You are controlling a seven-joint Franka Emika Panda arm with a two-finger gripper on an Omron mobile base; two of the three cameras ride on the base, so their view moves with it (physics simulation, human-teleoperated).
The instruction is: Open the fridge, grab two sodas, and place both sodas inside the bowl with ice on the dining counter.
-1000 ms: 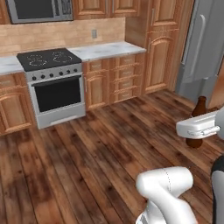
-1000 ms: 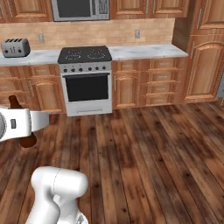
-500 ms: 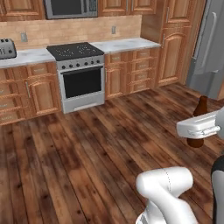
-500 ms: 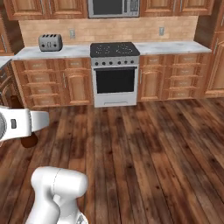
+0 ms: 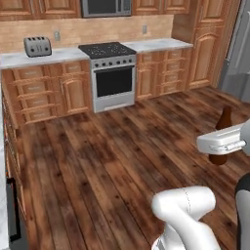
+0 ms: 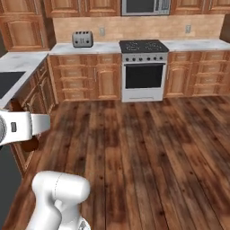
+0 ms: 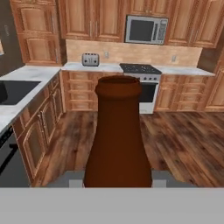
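The gripper [image 7: 117, 183] is grasping the brown soda bottle [image 7: 117, 135], which is standing upright between its fingers. Carrying appears to be the step in hand; the next move calls for reaching the dining counter and the bowl.

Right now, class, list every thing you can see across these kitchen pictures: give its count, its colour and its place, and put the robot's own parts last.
soda bottle: one, dark brown, upright in the hand
stove: one, steel with black top and oven door, against the back wall
microwave: one, steel and black, above the stove
toaster: one, silver, on the counter left of the stove
counter: pale marble top, along the back wall
cabinets: many, brown wood, above and below the counter
floor: dark wood planks
fridge: one, grey, right edge of the left base view
arm: one, white
hand: one, white, shut on the soda bottle
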